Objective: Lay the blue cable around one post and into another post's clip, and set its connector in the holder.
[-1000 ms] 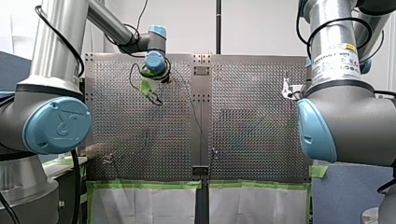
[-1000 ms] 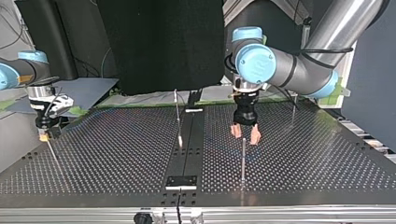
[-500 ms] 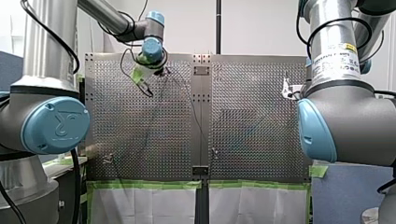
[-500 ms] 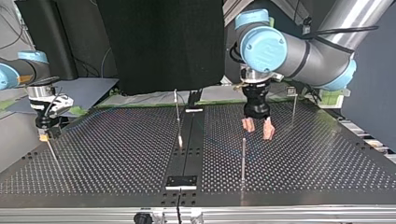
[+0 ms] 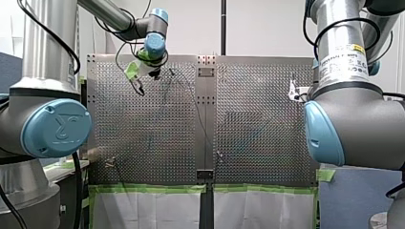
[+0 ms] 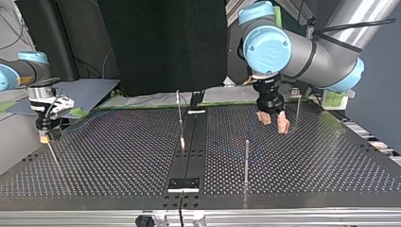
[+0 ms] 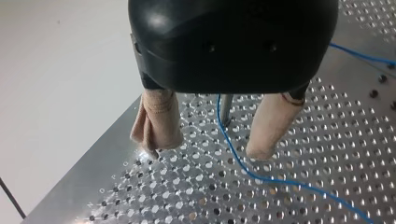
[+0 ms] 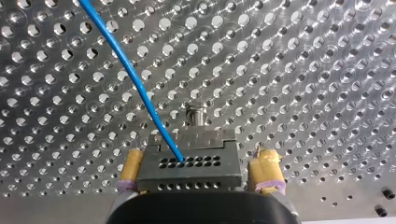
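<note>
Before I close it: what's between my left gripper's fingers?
Left wrist view: the blue cable runs through the gap between the left gripper's open fingers; a post stands beyond.

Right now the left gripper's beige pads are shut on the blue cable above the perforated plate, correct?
Not shut. The left wrist view shows my left gripper open, the blue cable running untouched between its beige pads, above the perforated plate.
</note>
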### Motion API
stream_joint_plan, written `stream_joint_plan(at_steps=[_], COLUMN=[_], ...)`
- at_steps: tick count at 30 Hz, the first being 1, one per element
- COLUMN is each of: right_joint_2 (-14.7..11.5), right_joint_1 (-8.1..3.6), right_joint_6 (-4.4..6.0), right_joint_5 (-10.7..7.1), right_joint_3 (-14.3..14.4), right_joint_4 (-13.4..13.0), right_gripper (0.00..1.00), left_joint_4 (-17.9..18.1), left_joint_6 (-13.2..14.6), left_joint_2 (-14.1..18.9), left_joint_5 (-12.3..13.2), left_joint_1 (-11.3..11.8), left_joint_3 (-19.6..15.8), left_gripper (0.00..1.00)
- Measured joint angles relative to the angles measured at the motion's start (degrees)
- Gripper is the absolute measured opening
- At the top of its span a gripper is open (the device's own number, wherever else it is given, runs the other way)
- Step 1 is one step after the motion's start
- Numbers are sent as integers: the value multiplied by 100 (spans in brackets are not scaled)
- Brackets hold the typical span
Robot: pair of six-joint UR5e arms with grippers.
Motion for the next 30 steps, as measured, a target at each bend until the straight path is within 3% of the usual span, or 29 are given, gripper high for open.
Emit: stream_joint_plan(at_steps=[9, 15, 30], right_joint_2=[0, -1, 6], right_joint_1=[3, 4, 4], right_joint_6=[0, 0, 0], right_joint_5=[0, -1, -1], right_joint_3=[0, 4, 1], right_joint_4=[-3, -5, 2], right_gripper=[100, 100, 100], left_joint_4=[-476, -510, -426], left_joint_6=[482, 765, 1499], left_joint_2=[-3, -4, -14], left_joint_5=[-481, -705, -93], left_joint_1=[-101, -197, -329], left_joint_3=[204, 276, 567], left_gripper=[100, 100, 100])
